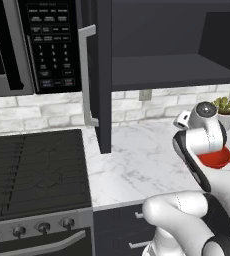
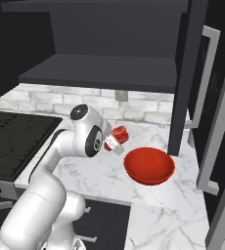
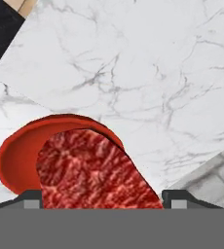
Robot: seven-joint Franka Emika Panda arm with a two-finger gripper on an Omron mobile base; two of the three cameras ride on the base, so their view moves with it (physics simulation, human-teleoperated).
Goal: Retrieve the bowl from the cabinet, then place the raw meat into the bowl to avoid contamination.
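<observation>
The gripper is clamped on the raw meat, held above the marble counter just beside the red bowl. Released here, it could clip the near rim or land on the counter, since the bowl sits off to one side below the open cabinet.

Open cabinet door beside bowl (marble beyond bare)

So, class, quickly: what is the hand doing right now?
Hand: closed on the meat, beside the bowl.
</observation>
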